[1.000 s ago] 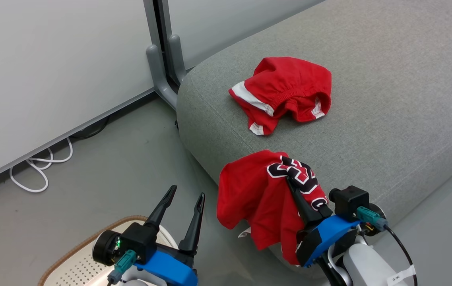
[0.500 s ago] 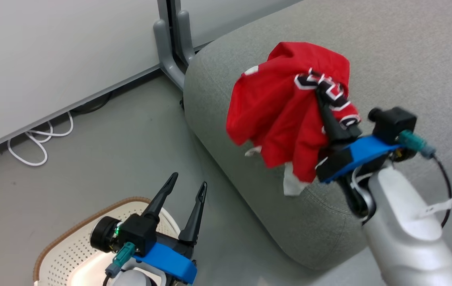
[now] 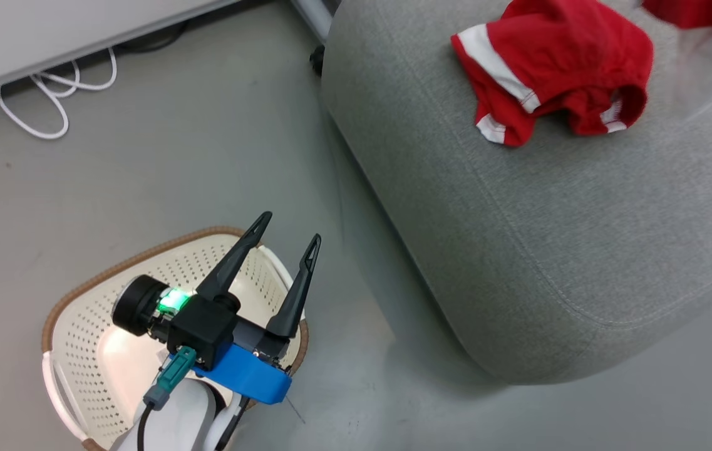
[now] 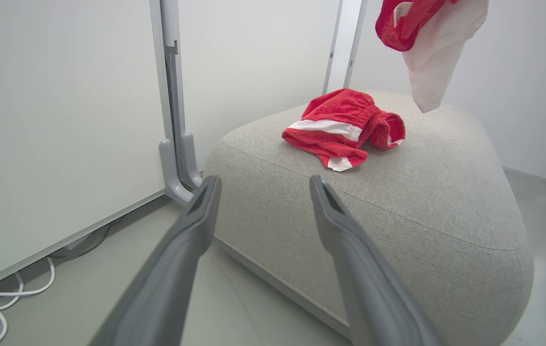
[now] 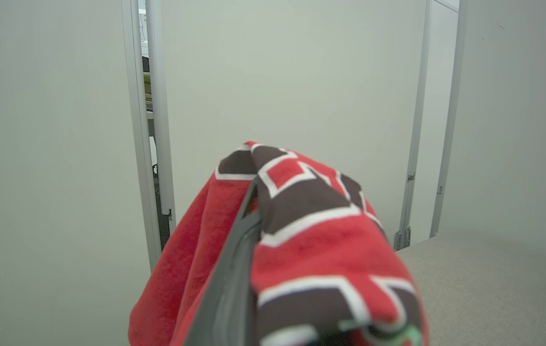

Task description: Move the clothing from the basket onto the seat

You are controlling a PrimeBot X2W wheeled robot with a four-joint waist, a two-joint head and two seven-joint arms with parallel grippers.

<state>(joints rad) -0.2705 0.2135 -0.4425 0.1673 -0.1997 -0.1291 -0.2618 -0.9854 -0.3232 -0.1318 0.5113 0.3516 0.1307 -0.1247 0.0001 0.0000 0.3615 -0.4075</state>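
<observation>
Red shorts with white stripes (image 3: 556, 69) (image 4: 345, 125) lie crumpled on the grey seat (image 3: 518, 250) (image 4: 397, 206) near its left end. The red jersey (image 5: 311, 230) with black-and-white lettering is draped over my right gripper (image 5: 255, 192), which is shut on it. It hangs in the air above the seat (image 5: 493, 278), its hem showing as the jersey (image 4: 421, 29) (image 3: 700, 12) at the top of both other views. My left gripper (image 3: 290, 227) (image 4: 264, 181) is open and holds nothing, hovering over the cream basket (image 3: 80, 282), whose visible inside holds no clothing.
White cables (image 3: 49, 94) lie on the grey floor by a white panel wall (image 4: 61, 120). A grey panel foot (image 4: 176, 163) stands next to the seat's left end. Bare floor separates the basket from the seat.
The head camera has tilted down and shifted. My right gripper has carried the jersey up and farther over the seat, out past the view's top right. The left gripper stays open over the basket.
</observation>
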